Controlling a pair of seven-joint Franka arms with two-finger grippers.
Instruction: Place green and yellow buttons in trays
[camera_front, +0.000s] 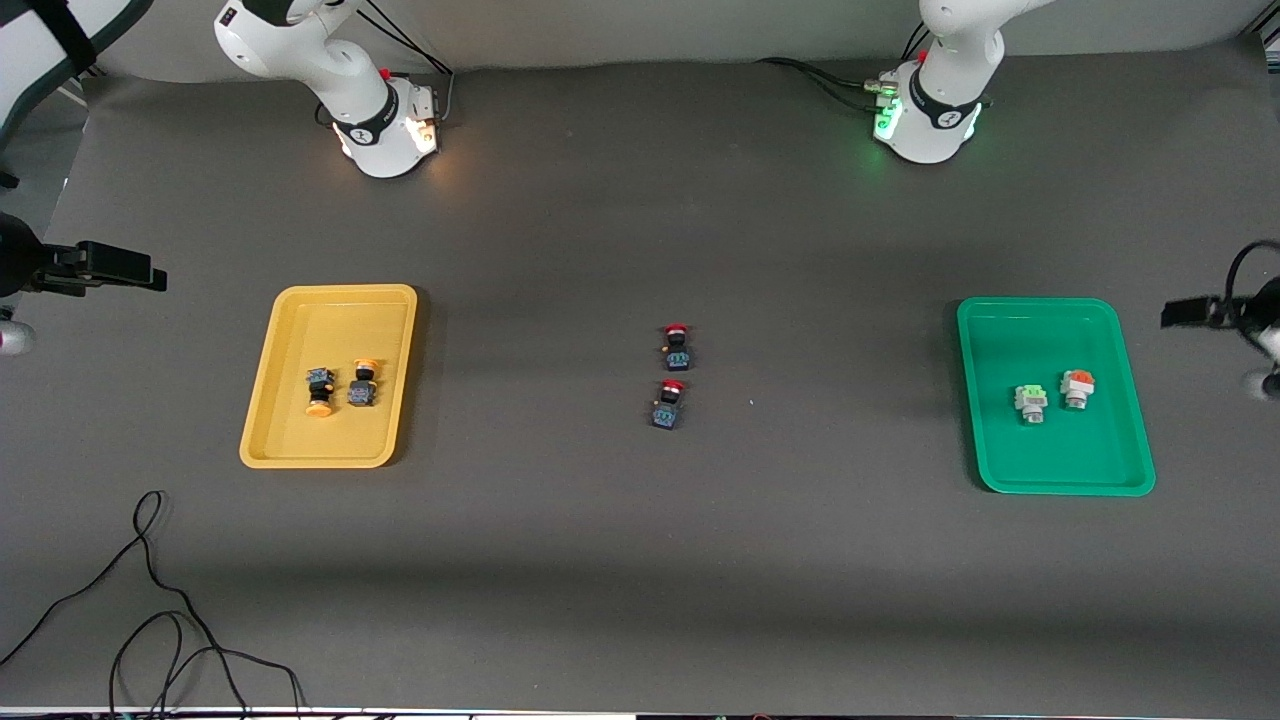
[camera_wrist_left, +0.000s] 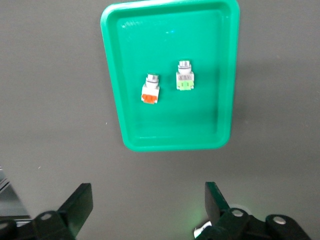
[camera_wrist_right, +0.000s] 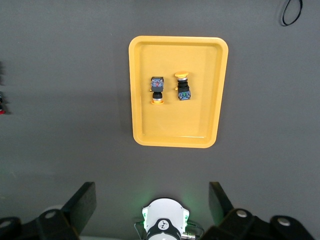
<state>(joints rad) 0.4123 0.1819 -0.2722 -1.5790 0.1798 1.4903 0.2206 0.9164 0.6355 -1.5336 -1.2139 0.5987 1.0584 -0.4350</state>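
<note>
I am hovering both tools released: left tool (camera_wrist_left: 145, 210) over the green tray (camera_wrist_left: 112, 75), right tool (camera_wrist_right: 150, 210) over the yellow tray (camera_wrist_right: 137, 90). Buttons are lying sorted; I judge nothing remaining but retreat.

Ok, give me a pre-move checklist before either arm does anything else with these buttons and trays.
1. Yellow-capped buttons in the yellow tray: ok, both lie inside, apart.
2. Green-capped button and orange-capped button in the green tray: ok, both inside.
3. Red-capped buttons left on the table between the trays: ok, neither is in a tray.
4. Left claw free: ok, open and holding nothing, high over the green tray.
5. Right claw free: ok, open and holding nothing, high over the yellow tray.
6. Any green or yellow button loose on the table: ok, none seen.
</note>
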